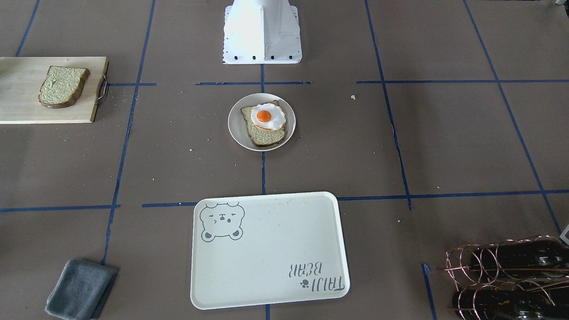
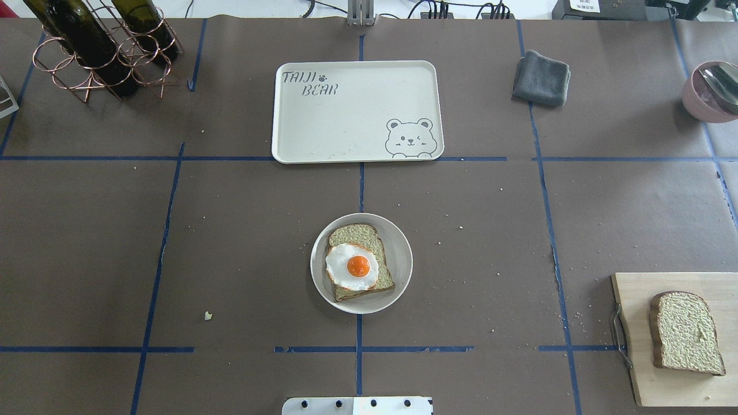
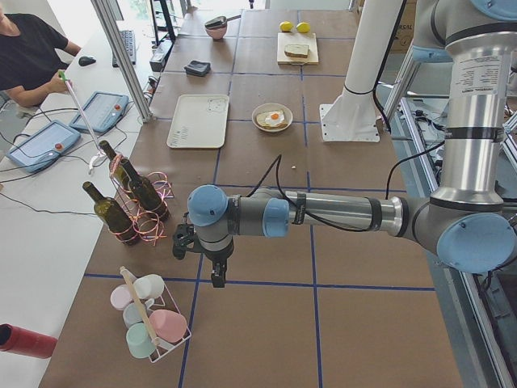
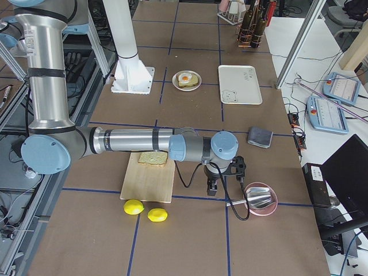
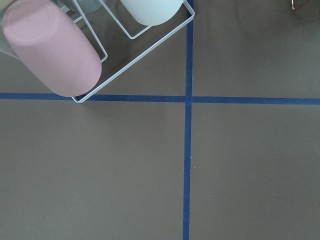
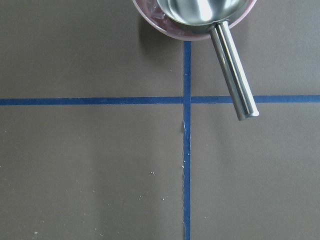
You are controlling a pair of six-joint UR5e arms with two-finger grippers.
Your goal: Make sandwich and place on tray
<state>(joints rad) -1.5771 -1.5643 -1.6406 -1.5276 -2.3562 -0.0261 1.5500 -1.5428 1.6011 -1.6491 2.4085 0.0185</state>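
Note:
A small off-white plate (image 2: pixel 399 248) at the table's middle holds one bread slice (image 2: pixel 360 236) with a fried egg (image 2: pixel 351 266) on top, uncovered. A second bread slice (image 2: pixel 686 331) lies on the wooden cutting board (image 2: pixel 674 386) at the robot's right. The cream bear tray (image 2: pixel 346 115) lies bare beyond the plate. My left gripper (image 3: pixel 216 279) hangs over the table far left, near a cup rack. My right gripper (image 4: pixel 211 190) hangs far right, beside the board. Both show only in side views, so I cannot tell whether they are open or shut.
A copper rack of wine bottles (image 2: pixel 98 52) stands far left. A grey cloth (image 2: pixel 541 78) lies right of the tray. A pink bowl with a metal scoop (image 2: pixel 712 89) sits far right. Two lemons (image 4: pixel 133 207) lie past the board. Pink cup (image 5: pixel 50 47) in wire rack.

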